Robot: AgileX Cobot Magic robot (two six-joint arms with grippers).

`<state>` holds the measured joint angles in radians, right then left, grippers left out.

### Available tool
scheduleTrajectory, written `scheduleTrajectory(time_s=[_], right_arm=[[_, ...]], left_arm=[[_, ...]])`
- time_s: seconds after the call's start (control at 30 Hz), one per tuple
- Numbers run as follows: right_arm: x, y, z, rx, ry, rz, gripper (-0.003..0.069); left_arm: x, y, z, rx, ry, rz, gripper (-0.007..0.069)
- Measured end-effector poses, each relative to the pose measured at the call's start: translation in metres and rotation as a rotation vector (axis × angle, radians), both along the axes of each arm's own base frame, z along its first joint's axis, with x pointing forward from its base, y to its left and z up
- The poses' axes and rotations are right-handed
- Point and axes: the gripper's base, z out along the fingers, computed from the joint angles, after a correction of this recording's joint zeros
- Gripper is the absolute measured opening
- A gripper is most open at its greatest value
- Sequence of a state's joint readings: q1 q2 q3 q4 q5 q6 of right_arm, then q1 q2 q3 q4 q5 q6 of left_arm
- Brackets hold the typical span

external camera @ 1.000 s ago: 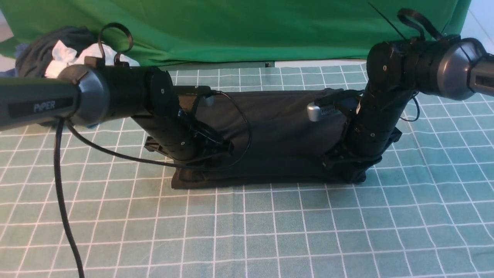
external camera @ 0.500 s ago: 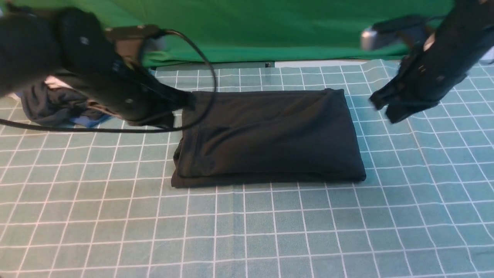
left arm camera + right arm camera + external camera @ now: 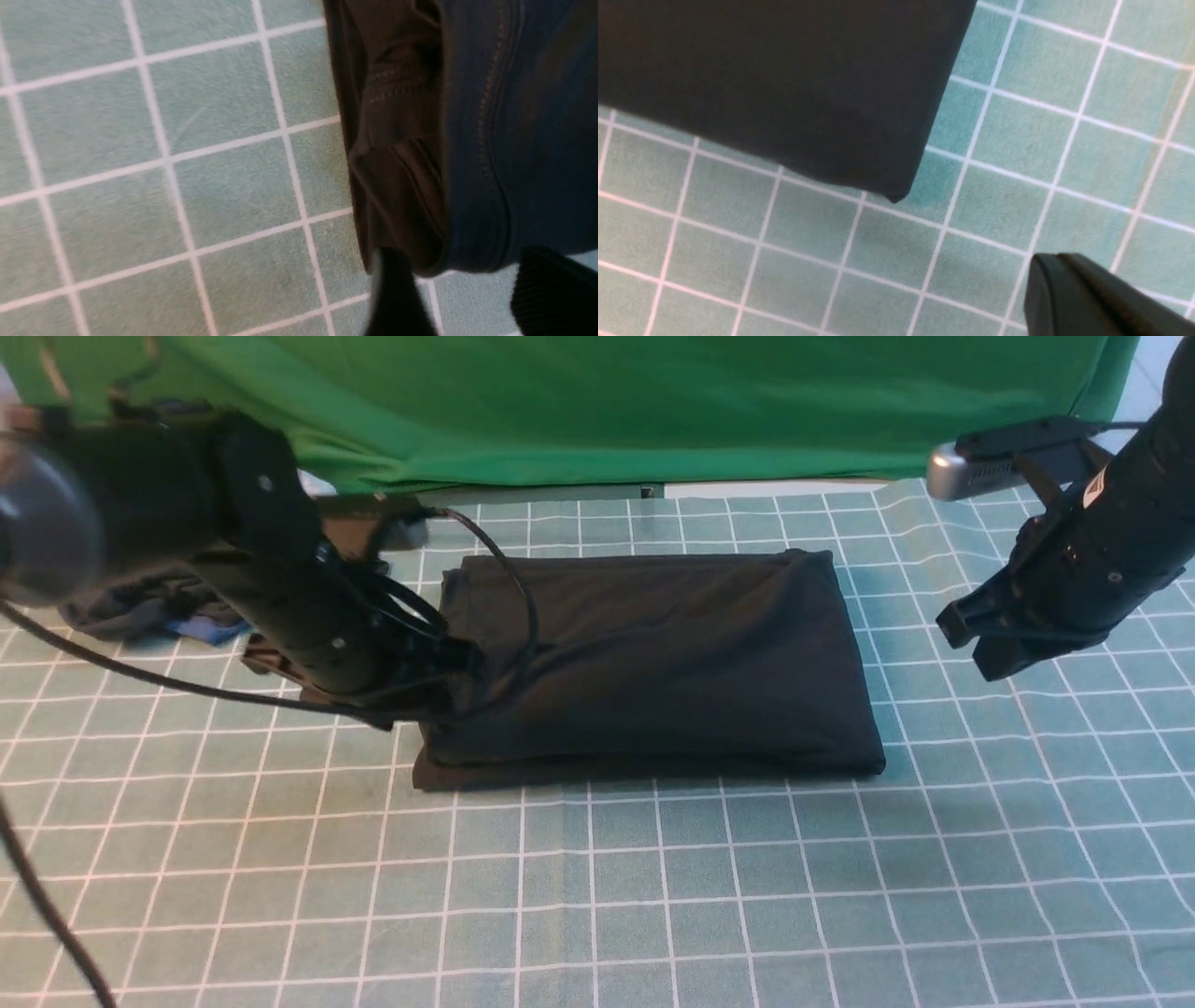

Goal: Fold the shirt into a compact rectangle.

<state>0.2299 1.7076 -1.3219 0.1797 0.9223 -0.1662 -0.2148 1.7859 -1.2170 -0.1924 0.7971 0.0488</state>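
On the grid mat [image 3: 597, 896], far left: bunched grey and white clothes [image 3: 140, 607] half hidden behind left arm, not part of the job. Left gripper [image 3: 439, 677] low at shirt's left edge; a second ago pressed down on the near edge, half a second ago lifted off toward the left, now back down at the left side. In left wrist view, two dark fingers [image 3: 397, 298] spread apart, straddling the corner of the stacked hems; gap clearly visible, nothing pinched yet. Opened within the last moment, was closed before. Whether tips touch fabric: cannot tell.

Centre: shirt [image 3: 653, 653] flat on mat, already a tidy dark rectangle, layers stacked, near-left corner slightly loose with lower layer peeking out. Same spot and outline as half a second ago; no print or label showing.

Right: right gripper [image 3: 980, 644] raised above mat, well clear of shirt's right edge, pulled away since a second ago when pressed on the near-right corner. Jaws closed, empty. Right wrist view shows sharp near-right corner of shirt [image 3: 784, 93] lying untouched.

Judgement: main folds look done; left side reopening at the edge suggests either one more half-fold or a tidy-up of the loose corner. Risk: dragging the top layer and undoing the stack.
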Motion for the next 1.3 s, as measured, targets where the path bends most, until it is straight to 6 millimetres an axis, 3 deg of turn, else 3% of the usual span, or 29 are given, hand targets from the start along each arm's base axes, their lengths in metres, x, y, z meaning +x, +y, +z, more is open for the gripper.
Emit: scheduleTrajectory(time_s=[0.07,0.17,0.43,0.57,0.63,0.67,0.7,0.73,0.77,0.87,0.97,1.17,1.27,1.3], right_arm=[[0.001,0.0,0.0,0.007,-0.013,-0.003,-0.0003],[0.002,0.001,0.0,0.015,-0.024,-0.006,-0.0003],[0.006,0.005,0.001,0.068,-0.065,-0.026,0.0002],[0.01,0.006,-0.008,0.069,-0.049,-0.03,0.0052],[0.016,0.009,-0.026,0.076,0.001,-0.036,0.0156],[0.016,0.01,-0.027,0.081,0.007,-0.038,0.0175],[0.018,0.011,-0.032,0.085,0.022,-0.036,0.0206],[0.02,0.015,-0.044,0.11,0.056,-0.032,0.0299],[0.022,0.016,-0.049,0.122,0.073,-0.027,0.0338],[0.025,0.022,-0.068,0.165,0.131,-0.025,0.0453],[0.028,0.026,-0.083,0.183,0.162,-0.02,0.0503],[0.032,0.035,-0.103,0.185,0.176,-0.006,0.0498],[0.033,0.038,-0.105,0.186,0.169,0.031,0.0336],[0.032,0.039,-0.106,0.187,0.168,0.044,0.0212]], left_arm=[[0.004,-0.005,-0.014,0.0,0.015,-0.004,0.0557],[0.01,-0.008,-0.026,-0.002,0.011,0.003,0.0656],[0.017,-0.01,-0.051,-0.005,0.036,0.021,0.068],[0.017,-0.011,-0.052,-0.015,0.052,0.027,0.0554],[0.017,-0.012,-0.053,-0.03,0.067,0.038,0.0367],[0.016,-0.013,-0.053,-0.034,0.068,0.039,0.0351],[0.016,-0.013,-0.053,-0.038,0.07,0.041,0.027],[0.016,-0.014,-0.053,-0.041,0.071,0.041,0.0146],[0.016,-0.014,-0.053,-0.04,0.07,0.039,0.0098],[0.016,-0.014,-0.053,-0.039,0.07,0.038,0.0062],[0.016,-0.014,-0.053,-0.038,0.071,0.037,0.0062],[0.016,-0.014,-0.053,-0.038,0.071,0.037,0.0062],[0.016,-0.014,-0.051,-0.039,0.067,0.037,0.0062],[0.016,-0.014,-0.051,-0.039,0.069,0.036,0.0062]])
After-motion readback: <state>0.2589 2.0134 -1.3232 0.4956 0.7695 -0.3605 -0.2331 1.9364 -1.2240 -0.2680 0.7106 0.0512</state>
